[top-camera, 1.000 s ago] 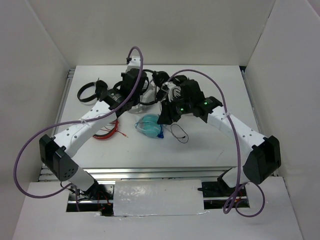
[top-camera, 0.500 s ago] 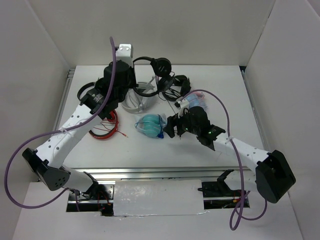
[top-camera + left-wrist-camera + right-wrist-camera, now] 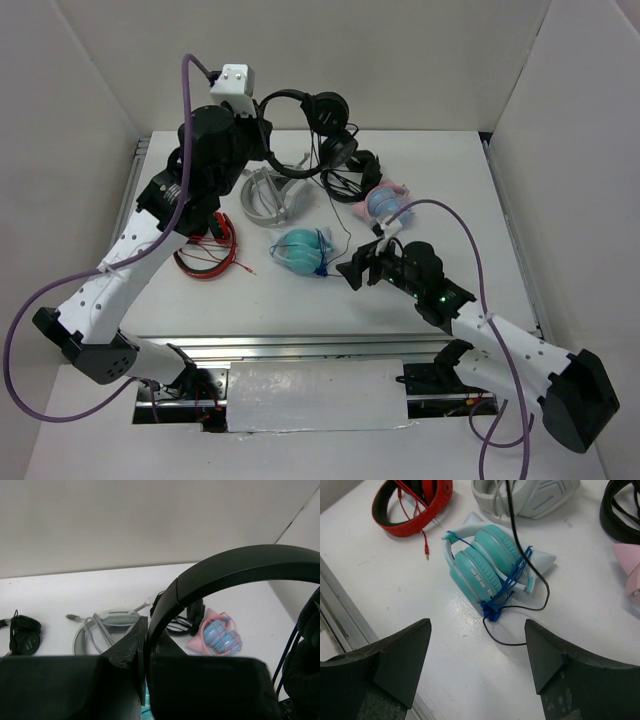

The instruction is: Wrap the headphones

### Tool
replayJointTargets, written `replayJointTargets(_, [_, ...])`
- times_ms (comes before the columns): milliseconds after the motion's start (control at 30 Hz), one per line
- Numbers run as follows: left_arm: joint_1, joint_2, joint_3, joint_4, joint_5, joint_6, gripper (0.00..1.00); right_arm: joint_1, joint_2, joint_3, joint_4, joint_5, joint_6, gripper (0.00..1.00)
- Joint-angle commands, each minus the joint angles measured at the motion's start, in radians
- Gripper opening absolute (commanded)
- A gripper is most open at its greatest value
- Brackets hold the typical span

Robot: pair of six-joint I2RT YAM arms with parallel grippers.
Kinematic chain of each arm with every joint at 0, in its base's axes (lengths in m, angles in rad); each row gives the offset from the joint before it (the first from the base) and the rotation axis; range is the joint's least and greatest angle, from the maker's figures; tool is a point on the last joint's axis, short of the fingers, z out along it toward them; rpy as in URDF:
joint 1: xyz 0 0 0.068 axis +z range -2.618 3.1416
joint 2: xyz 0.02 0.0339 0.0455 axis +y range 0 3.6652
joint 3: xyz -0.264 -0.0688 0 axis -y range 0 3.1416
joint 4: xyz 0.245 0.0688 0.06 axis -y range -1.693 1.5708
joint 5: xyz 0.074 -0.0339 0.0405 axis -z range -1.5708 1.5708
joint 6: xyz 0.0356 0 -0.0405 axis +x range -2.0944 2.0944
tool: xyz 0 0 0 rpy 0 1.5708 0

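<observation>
Now my left gripper (image 3: 146, 662) is clamped on the thin headband of the headphones (image 3: 292, 94), and I hold them lifted above the far part of the surface (image 3: 470, 200), with both earcups hanging free to the right of the gripper. The long black cable (image 3: 512, 520) falls from them and runs toward me. In the right wrist view it crosses a white pair, then goes over the teal headphones (image 3: 480, 565) and ends in a loose loop on the bare surface just in front of them. My right gripper (image 3: 477, 630) hovers well above the surface, to the right of this loop, with its fingers wide apart and holds nothing.

I judge that the step in hand is to catch the loose cable with the right gripper, so that it can be wound around the headband. To do it well, I should go down on the loop where it lies alone on the surface, not where it crosses the teal pair. The teal pair has its own blue cord (image 3: 507, 582) bound around it, very near to the black cable, and taking both would drag this pair along. The cable is thin, so the fingertips must almost touch the surface before they close. Meanwhile the left gripper should only hold firmly, so that the headband does not turn.
</observation>
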Motion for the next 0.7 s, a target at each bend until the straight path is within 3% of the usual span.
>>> replayJointTargets(0, [0.009, 0.007, 0.073, 0.061, 0.034, -0.017, 0.00, 0.008, -0.114, -0.061, 0.014, 0.040, 0.024, 0.84])
replayJointTargets(100, [0.012, 0.008, 0.096, 0.056, 0.075, -0.019, 0.00, -0.006, -0.124, -0.102, 0.044, 0.128, 0.027, 0.88])
replayJointTargets(267, [0.014, 0.007, 0.143, 0.035, 0.142, -0.026, 0.00, -0.061, -0.021, -0.112, 0.213, 0.131, 0.015, 0.89])
replayJointTargets(467, [0.014, -0.009, 0.159, 0.026, 0.165, -0.023, 0.00, -0.107, 0.273, -0.009, 0.428, -0.094, -0.009, 0.92])
replayJointTargets(567, [0.014, -0.010, 0.172, 0.018, 0.175, -0.022, 0.00, -0.101, 0.399, 0.085, 0.420, -0.102, 0.006, 0.93])
replayJointTargets(667, [0.014, -0.016, 0.188, 0.007, 0.187, -0.028, 0.00, -0.106, 0.492, 0.124, 0.519, -0.069, 0.066, 0.91])
